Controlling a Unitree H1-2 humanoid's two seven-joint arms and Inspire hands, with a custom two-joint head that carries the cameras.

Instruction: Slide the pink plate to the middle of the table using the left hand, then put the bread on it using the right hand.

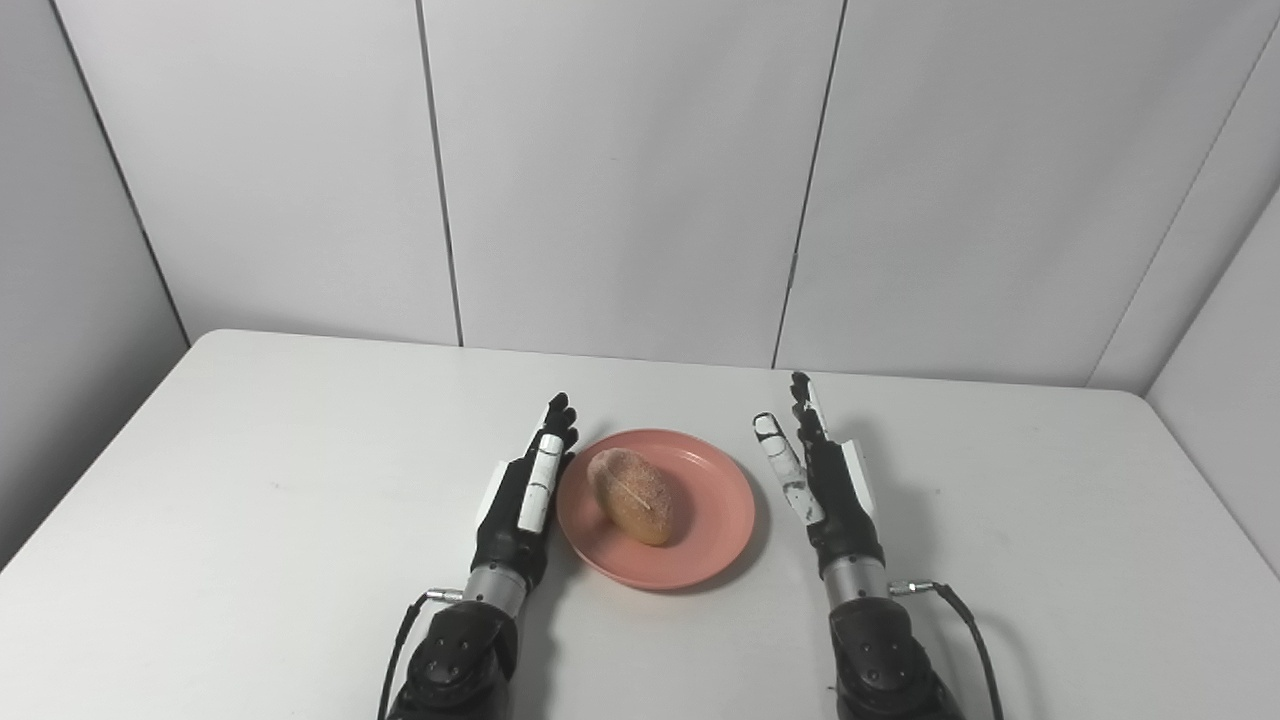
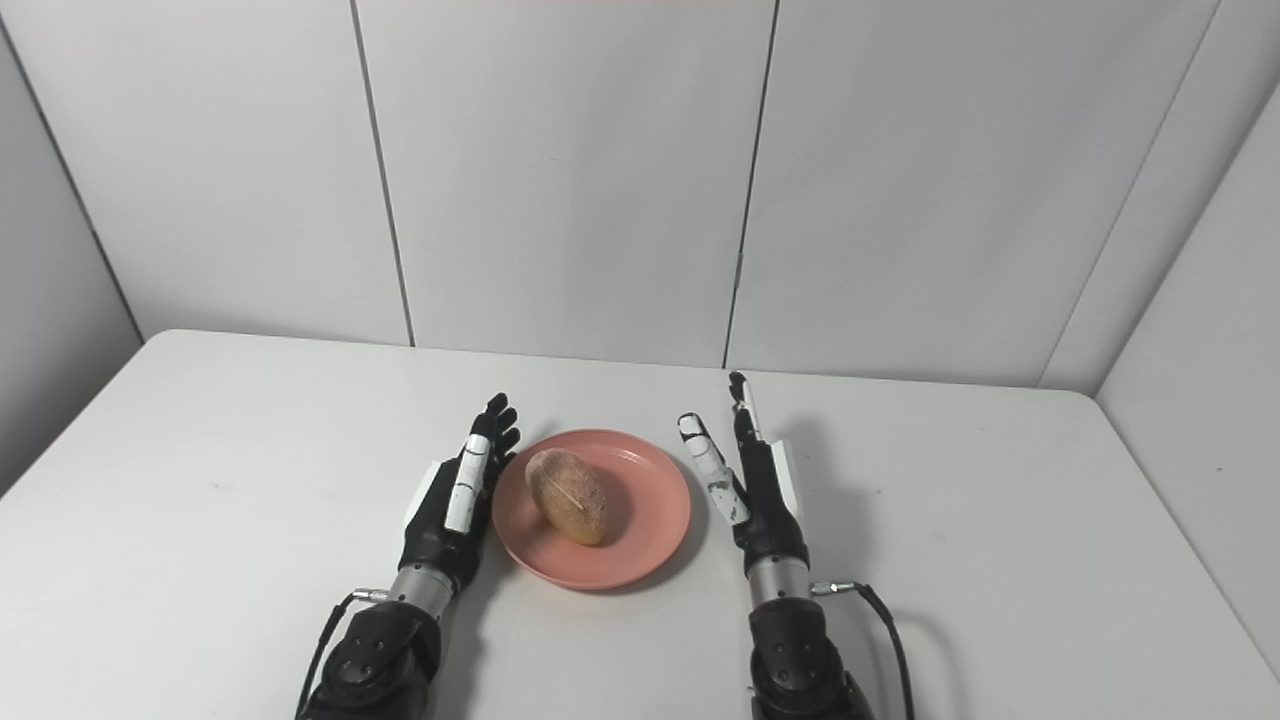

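Pink and round, the shallow plastic plate sits on the white table a little below the centre of the frame, roughly midway between the table's left and right edges. On it lies the oval, golden-brown bread roll with a pale dusted crust, resting on the plate's left half with its long axis running from upper left to lower right.

Both arms enter from the bottom edge. The left hand, black with white panels, rests just beside the plate's left rim, its fingers stretched straight toward the top of the frame and lying close together; it grips nothing. Whether its edge actually touches the rim cannot be told from these views.

At the plate's right, the right hand stands a little apart from the rim, palm turned toward the plate. Its fingers point up the frame, with the thumb spread away from the rest, and it too holds nothing.

Behind the table, pale grey wall panels with dark vertical seams fill the upper half of the frame.
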